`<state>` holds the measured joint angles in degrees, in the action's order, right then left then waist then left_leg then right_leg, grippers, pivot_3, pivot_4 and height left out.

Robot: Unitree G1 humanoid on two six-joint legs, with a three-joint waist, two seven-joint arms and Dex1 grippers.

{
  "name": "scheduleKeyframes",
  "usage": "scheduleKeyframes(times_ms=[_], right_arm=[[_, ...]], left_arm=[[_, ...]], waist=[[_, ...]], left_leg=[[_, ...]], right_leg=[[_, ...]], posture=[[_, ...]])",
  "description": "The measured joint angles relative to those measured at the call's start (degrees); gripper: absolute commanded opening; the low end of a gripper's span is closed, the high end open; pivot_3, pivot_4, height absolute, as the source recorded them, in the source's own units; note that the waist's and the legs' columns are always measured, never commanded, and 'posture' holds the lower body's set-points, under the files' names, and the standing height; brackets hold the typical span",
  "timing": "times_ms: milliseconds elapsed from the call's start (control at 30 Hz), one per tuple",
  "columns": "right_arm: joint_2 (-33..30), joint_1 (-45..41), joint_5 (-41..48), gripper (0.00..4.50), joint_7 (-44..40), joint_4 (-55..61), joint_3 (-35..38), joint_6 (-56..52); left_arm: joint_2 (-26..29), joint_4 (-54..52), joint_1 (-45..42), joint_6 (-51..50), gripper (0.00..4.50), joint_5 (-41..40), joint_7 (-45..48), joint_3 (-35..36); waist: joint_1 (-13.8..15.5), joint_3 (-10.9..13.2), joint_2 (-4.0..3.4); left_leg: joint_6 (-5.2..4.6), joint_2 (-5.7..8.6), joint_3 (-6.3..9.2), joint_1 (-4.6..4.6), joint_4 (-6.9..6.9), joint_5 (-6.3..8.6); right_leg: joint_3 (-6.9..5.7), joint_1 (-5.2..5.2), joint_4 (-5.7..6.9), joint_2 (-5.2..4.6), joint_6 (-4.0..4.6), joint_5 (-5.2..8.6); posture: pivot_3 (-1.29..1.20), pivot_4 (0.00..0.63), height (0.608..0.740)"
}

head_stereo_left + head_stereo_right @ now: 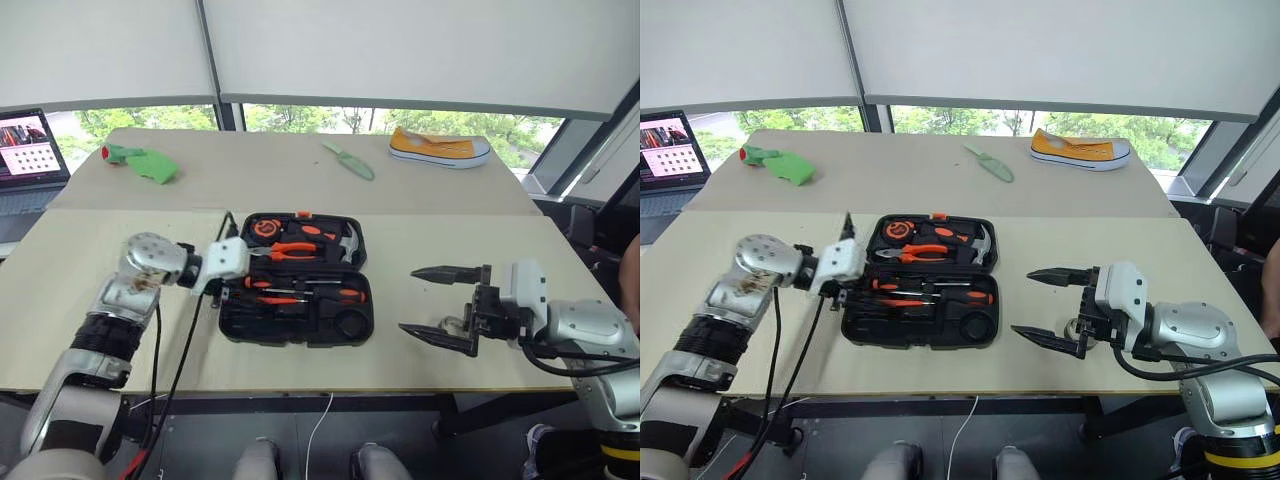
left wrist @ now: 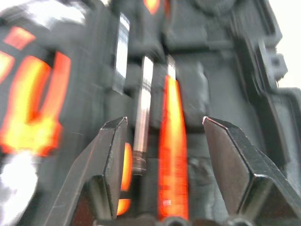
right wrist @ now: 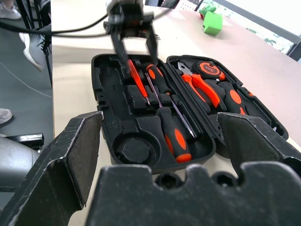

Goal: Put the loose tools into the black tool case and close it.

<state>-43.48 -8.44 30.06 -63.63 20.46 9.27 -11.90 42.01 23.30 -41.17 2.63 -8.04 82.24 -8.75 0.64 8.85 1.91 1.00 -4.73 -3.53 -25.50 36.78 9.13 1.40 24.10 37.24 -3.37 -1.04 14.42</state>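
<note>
Black tool case [image 1: 296, 280] lies open and flat on the near table [image 1: 80, 300], lid half farther from the robot, tray half nearer. Lid half holds orange-handled pliers [image 1: 292, 250], a hammer [image 1: 348, 243] and a tape measure [image 1: 263, 229]. Tray half holds two orange-and-black screwdrivers [image 3: 167, 117] side by side and a slim all-orange tester screwdriver [image 3: 138, 81] in its slot; the round recess [image 3: 135, 149] at the tray's corner is unfilled.

Left gripper [image 3: 136, 51] hangs at the case's left edge over the tester screwdriver, fingers [image 2: 109, 160] spread either side of it, grasping nothing.

Right gripper [image 1: 440, 305] hovers over a small round object on the table to the right of the case, well apart from it, jaws wide and unloaded.

Far table [image 1: 260, 175]: green trowel [image 1: 349, 160], yellow sneaker [image 1: 440, 148], a green object [image 1: 142, 161]. Laptop [image 1: 30, 150] at far left.
</note>
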Motion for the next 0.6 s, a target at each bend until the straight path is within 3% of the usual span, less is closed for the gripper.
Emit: scheduleKeyframes(times_ms=[33,133,300,600], right_arm=[[0.0,0.0,0.0,4.50,0.0,-0.1,0.0,0.0],[0.0,0.0,0.0,4.50,0.0,-0.2,0.0,0.0],[0.0,0.0,0.0,4.50,0.2,-0.3,-0.1,0.0],[0.4,0.3,0.0,4.50,1.2,-0.3,-0.1,0.0]], left_arm=[[-0.1,0.0,0.1,0.0,2.80,-0.4,0.0,0.3],[-2.0,0.4,0.7,-0.1,2.08,-1.3,-1.5,1.6],[-5.4,1.5,1.2,-1.9,0.17,-2.2,-5.0,2.0],[-5.8,2.1,3.9,-0.8,0.08,2.2,-8.1,-0.7]], waist=[[0.0,0.0,0.00],[0.3,0.0,0.00],[0.1,0.0,0.01],[0.1,0.0,0.01]], left_leg=[[0.00,0.00,0.00,0.00,0.00,0.00],[0.00,0.02,0.01,0.00,0.05,0.00],[0.00,0.03,0.01,-0.01,0.09,0.00],[0.00,0.03,0.01,0.00,0.08,0.00]], right_leg=[[0.00,-0.01,0.00,0.00,0.00,0.00],[0.00,-0.06,-0.01,-0.01,-0.02,-0.01],[0.05,-0.05,0.00,0.01,-0.06,-0.03],[0.10,-0.05,0.00,0.04,-0.05,-0.03]], posture=[[0.00,0.150,0.740],[0.00,0.150,0.740],[0.00,0.150,0.740],[0.00,0.150,0.740]])
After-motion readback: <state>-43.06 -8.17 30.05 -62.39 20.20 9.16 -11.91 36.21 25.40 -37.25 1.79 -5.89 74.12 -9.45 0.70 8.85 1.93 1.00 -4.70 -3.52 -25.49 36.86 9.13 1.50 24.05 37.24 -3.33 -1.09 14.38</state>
